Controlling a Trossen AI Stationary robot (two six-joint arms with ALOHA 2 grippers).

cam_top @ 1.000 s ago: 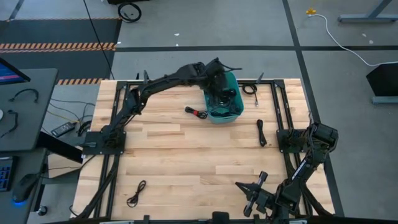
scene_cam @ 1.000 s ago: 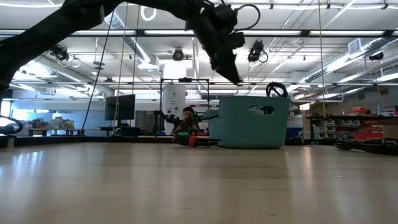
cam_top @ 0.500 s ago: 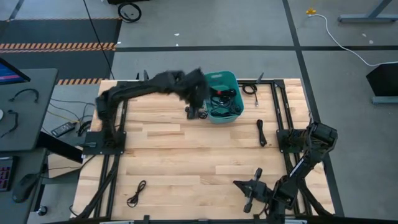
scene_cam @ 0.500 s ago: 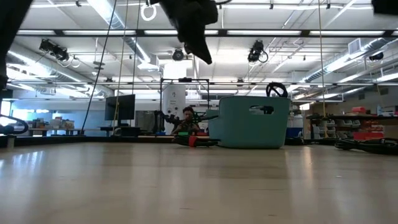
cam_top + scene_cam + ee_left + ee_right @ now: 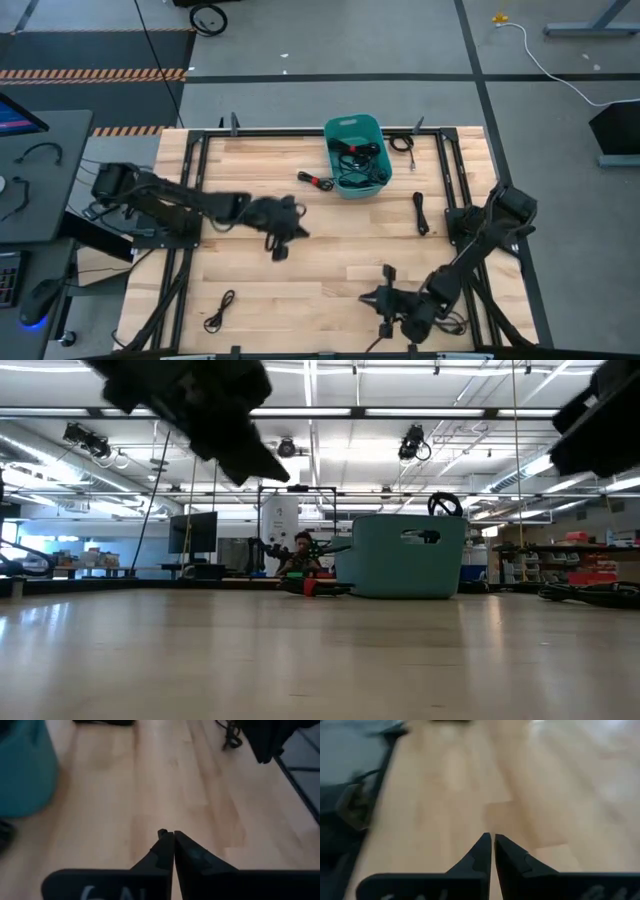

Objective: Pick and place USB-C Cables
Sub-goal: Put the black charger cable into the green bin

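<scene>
The teal bin (image 5: 357,128) stands at the table's far middle with several black cables (image 5: 362,165) inside, one with a red part. Loose black cables lie flat on the table: one with red parts (image 5: 315,180) left of the bin, one (image 5: 402,142) right of it, one (image 5: 420,212) toward the right edge, one (image 5: 218,310) at the near left. My left gripper (image 5: 169,836) is shut and empty above the table's middle left (image 5: 288,232). My right gripper (image 5: 490,838) is shut and empty near the front edge (image 5: 375,298).
Black frame rails (image 5: 300,131) run along the table's far edge and both sides. The arm bases stand at mid left (image 5: 165,225) and mid right (image 5: 470,225). Bare wood (image 5: 330,255) lies between the two grippers. In the low view a person (image 5: 300,550) sits far behind the table.
My left gripper has swung from above the teal bin toward the table's left and near edge, and now hangs over the middle left of the table. My right gripper has moved a little toward the left and down. The cables have stayed in place.
</scene>
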